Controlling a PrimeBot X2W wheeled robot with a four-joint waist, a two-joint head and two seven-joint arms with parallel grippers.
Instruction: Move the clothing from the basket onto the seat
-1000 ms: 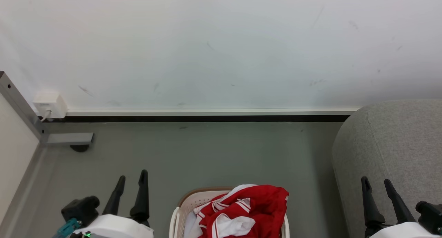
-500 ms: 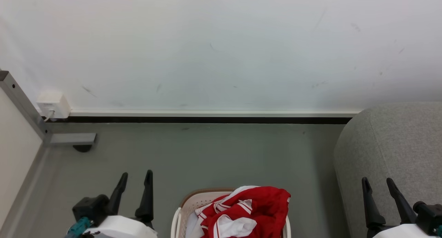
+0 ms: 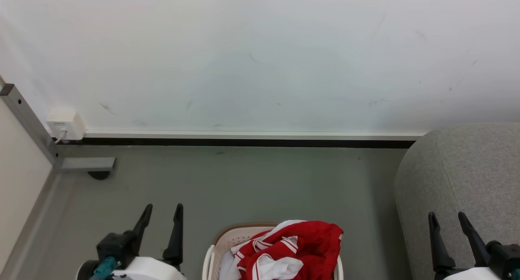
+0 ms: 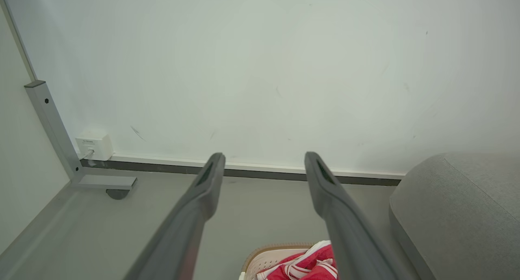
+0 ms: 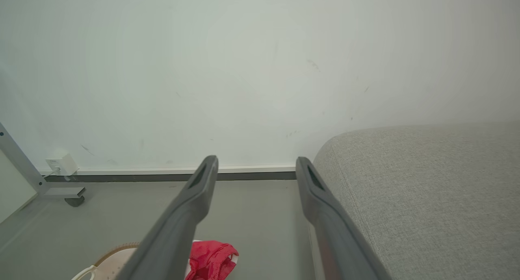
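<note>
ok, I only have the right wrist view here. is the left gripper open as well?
Observer: Yes. The left gripper is open and holds nothing; it hovers to the left of the basket.
Operator: How full is the basket?
Observer: The clothing is heaped over its right side and hides that rim. The left inner wall is bare.
Operator: All red?
Observer: No. There are white stripes, and a white panel at the near side of the heap.

The clothing lies in the basket, left of the seat.
</note>
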